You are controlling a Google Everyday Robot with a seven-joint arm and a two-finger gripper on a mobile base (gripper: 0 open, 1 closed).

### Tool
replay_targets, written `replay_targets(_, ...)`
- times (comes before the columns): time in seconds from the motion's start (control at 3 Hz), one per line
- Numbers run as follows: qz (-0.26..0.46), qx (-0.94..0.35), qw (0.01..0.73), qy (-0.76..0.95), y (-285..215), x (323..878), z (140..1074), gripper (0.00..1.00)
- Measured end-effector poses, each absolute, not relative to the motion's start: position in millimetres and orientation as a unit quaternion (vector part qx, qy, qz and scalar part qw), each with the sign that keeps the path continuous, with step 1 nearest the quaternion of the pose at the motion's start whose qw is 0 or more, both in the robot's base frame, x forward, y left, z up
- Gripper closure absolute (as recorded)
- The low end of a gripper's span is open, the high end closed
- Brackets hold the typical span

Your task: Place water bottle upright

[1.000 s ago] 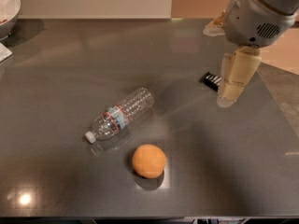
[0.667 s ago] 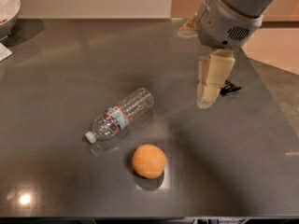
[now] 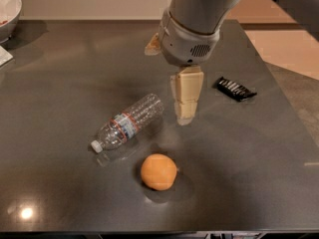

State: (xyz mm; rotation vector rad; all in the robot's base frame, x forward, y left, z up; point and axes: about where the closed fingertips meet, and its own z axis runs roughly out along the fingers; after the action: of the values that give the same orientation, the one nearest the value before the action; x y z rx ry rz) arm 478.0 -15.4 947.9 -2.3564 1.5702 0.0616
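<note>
Gripper [image 3: 184, 118]: one, cream-coloured, pointing down over the table [image 3: 75, 73] just right of frame centre. Its tip is well above the surface. It presents as two separate cream fingers from this angle, spread open. It holds nothing and touches no item. The grey arm housing rises from it toward the top of the frame.

Water bottle [image 3: 128, 122]: one, immediately left of the gripper and apart from it. It lies on its side at centre-left, not upright. The white cap points to the lower left and the base to the upper right, nearest the gripper. The blue-white label with red edges sits toward the cap end.

Orange ball [image 3: 158, 172]: one, resting on the table below the bottle and the gripper, lower centre, near the bottle but clear of it.

Black packet [image 3: 236, 89]: one, flat on the table to the right of the gripper, well apart from the bottle.

Bowl [image 3: 7, 9]: one, white, cut off by the upper-left corner of the frame.
</note>
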Motion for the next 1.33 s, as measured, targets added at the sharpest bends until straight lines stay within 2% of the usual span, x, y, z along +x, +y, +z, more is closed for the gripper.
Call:
replay_targets(0.33,0.026,-0.866,0.112,0.486,39,477,910,0.00)
replay_targets(1.33,0.008,-0.901,0.062,0.430,97,472,860,0.00)
